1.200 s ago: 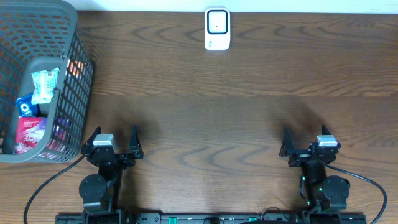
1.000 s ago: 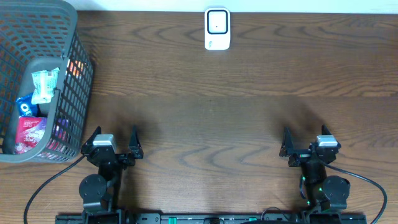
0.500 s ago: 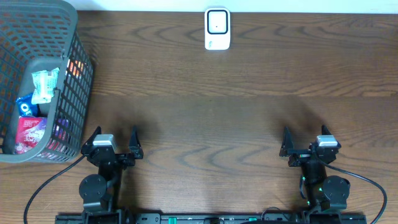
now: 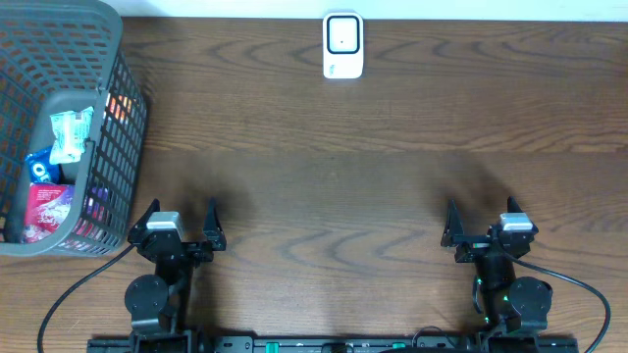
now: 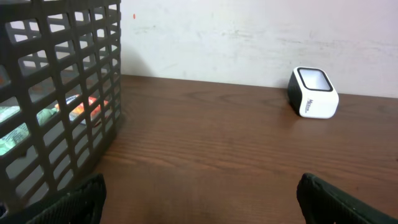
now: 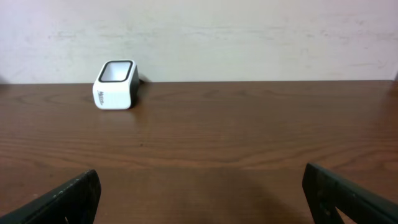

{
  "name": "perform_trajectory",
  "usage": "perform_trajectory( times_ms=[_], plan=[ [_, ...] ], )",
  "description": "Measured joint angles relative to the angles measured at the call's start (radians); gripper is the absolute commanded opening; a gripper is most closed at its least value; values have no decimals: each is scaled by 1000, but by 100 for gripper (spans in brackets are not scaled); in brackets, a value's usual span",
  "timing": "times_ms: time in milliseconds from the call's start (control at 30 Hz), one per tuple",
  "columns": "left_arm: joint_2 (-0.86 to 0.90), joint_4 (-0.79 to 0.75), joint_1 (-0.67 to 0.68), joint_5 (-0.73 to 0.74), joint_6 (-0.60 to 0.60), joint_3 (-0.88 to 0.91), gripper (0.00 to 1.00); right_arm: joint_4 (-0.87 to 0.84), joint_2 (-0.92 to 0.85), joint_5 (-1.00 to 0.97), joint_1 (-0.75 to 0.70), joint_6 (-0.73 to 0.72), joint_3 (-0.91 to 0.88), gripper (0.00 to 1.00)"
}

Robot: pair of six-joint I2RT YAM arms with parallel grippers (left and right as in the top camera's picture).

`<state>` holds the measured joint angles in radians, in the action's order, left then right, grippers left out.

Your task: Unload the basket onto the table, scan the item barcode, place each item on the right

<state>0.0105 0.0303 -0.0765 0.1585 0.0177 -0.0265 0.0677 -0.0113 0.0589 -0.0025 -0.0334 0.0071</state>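
Both my claws gape wide, empty. L claw (image 4: pixel 180 210) sits just right of the basket's (image 4: pixel 132 113) near corner; R claw (image 4: pixel 481 212) well right of it. Items, clear pkt (image 4: pixel 71 133) and red pkt (image 4: pixel 44 204), lie inside basket. Scanner (image 4: pixel 342 44) far right, at back. L arm nearer; I'd reach fwd-left. Pkt axes unclear.

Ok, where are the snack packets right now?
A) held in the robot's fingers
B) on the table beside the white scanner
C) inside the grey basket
C: the packets lie inside the grey basket. The white scanner stands by itself, and the left fingers and right fingers are open with nothing in them.
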Motion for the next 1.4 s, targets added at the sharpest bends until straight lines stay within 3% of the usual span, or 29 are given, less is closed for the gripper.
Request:
perform_trajectory(
  times_ms=[633,833,1000,1067,1200,1400],
  plan=[
    [0,-18,0,9,5,3,98,0,0,0,0,0,0,99],
    [1,-187,0,168,55,20,98,0,0,0,0,0,0,99],
    [0,-505,0,330,93,18,98,0,0,0,0,0,0,99],
    [0,-537,0,360,111,4,98,0,0,0,0,0,0,99],
    [44,-473,0,352,125,-119,98,0,0,0,0,0,0,99],
    [353,-58,-1,353,78,-554,98,0,-2,0,0,0,0,99]
  ],
)
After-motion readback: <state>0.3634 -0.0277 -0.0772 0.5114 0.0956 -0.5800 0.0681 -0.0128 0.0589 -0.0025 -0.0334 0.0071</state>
